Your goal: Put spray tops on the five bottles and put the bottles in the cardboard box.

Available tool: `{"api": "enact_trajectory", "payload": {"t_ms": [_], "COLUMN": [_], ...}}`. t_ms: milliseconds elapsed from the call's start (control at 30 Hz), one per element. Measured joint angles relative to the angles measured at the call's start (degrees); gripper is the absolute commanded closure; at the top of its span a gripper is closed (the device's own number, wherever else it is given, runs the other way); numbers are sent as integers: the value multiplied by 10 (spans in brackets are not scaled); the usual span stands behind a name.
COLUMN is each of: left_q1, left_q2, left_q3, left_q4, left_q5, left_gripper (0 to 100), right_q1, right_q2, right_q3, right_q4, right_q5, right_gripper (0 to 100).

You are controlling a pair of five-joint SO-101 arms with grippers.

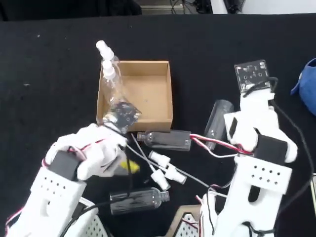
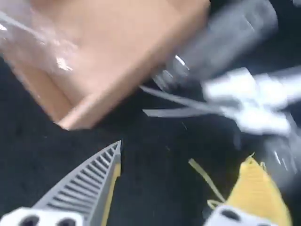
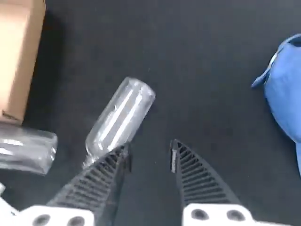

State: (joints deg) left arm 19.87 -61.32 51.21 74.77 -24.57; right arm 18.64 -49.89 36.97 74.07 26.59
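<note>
Beyond the wide, empty left jaws, loose spray tops (image 1: 159, 159) lie on the counter (image 1: 49, 74) near the cardboard box (image 1: 148, 94), while the right jaws, parted and empty, sit just beside a lying bottle (image 3: 120, 117), probably best gripped squarely mid-body.

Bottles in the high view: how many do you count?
5 bottles. Two with spray tops lean at the cardboard box's left wall; one lies along its near wall; one lies right of it; one lies between the arms. These may hide others.
</note>
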Motion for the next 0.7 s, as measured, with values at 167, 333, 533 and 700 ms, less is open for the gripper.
{"api": "enact_trajectory", "payload": {"t_ms": [167,333,533,700], "left_q1": [105,180,214,214], "left_q2": [69,150,229,249], "left_q3": [-41,-43,-45,-23], "left_q4": [112,131,76,10], "left_q5": [-88,-102,-102,-87], "left_gripper": [725,725,726,726], "right_q1": [27,59,100,178], "right_q2": [0,0,0,0], "right_q3": [17,39,45,45], "right_q4": [0,0,0,0], "right_q5": [17,47,71,118], "right_gripper": [871,871,871,871]}}
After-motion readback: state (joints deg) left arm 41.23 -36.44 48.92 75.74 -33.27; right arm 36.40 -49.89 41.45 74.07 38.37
